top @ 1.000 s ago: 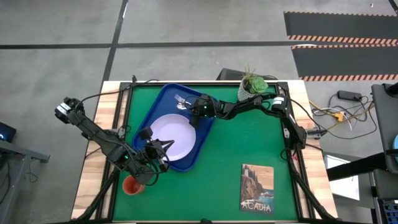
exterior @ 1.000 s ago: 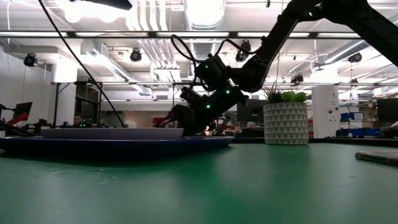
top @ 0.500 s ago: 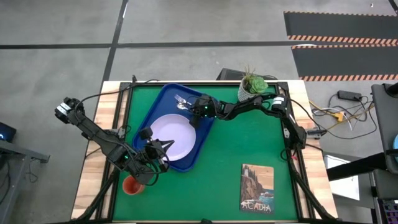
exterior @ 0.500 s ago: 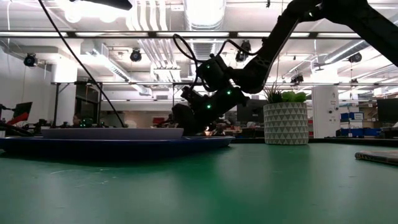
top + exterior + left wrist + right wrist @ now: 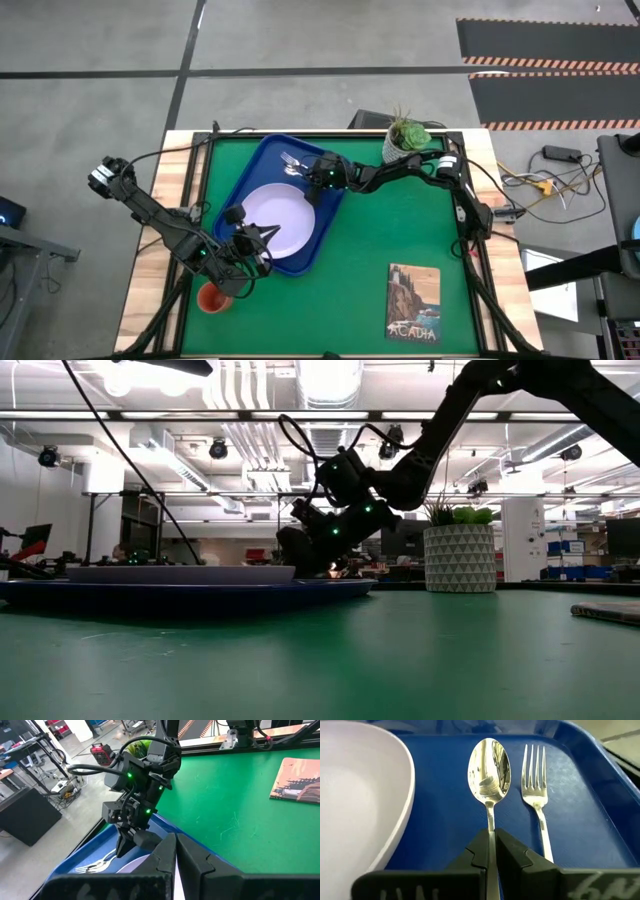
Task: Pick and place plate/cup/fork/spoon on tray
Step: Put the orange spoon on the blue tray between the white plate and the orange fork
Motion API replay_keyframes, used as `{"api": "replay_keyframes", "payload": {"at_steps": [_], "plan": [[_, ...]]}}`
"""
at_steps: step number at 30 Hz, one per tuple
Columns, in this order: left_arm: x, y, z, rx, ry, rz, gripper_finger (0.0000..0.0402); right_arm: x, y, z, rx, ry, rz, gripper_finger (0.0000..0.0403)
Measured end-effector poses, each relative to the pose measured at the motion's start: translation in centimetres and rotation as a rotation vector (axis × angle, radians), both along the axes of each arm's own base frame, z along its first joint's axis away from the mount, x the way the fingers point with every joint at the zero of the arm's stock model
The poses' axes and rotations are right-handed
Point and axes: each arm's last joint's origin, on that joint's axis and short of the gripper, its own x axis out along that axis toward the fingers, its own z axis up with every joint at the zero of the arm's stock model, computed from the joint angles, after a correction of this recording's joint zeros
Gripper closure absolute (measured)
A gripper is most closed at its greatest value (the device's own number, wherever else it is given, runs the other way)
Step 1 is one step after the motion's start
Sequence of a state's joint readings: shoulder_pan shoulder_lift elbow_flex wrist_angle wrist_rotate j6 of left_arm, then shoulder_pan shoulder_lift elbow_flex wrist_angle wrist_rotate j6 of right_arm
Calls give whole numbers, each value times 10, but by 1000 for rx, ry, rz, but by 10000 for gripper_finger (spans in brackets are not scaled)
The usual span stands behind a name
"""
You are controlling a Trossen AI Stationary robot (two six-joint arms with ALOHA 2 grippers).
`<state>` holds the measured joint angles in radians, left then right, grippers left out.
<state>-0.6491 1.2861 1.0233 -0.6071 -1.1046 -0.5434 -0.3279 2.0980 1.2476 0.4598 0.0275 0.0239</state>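
The blue tray (image 5: 252, 160) lies at the mat's far left with the pale plate (image 5: 280, 215) on it. The spoon (image 5: 490, 770) and the fork (image 5: 534, 775) lie side by side on the tray's far part. My right gripper (image 5: 491, 851) is low over the tray (image 5: 306, 170) and shut on the spoon. My left gripper (image 5: 268, 233) is shut high over the plate; it also shows in the left wrist view (image 5: 176, 855). The orange-red cup (image 5: 212, 297) stands on the green mat near the front left, apart from both grippers. My right gripper pinches the spoon's handle (image 5: 490, 827) between its two fingers, just behind the bowl. The fingers lie along the handle, slanting down from the table's right side. The spoon's bowl (image 5: 490, 767) lies face up on the tray floor beside the fork. My left gripper does not touch the plate.
A white pot with a green plant (image 5: 405, 138) stands at the far right of the mat. A picture book (image 5: 413, 302) lies at the front right. Green mat lies bare between the tray and the book.
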Motion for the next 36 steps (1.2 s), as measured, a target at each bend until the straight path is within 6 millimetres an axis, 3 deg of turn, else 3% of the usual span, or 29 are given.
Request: {"api": "replay_keyframes", "payload": {"at_steps": [8,36], "plan": [[0,0,0,-1,-1,0,402,3,-1,-16,16,-3,-7,390],[0,0,0,-1,-1,1,402,1,0,-14,31,17,-12,386]]}}
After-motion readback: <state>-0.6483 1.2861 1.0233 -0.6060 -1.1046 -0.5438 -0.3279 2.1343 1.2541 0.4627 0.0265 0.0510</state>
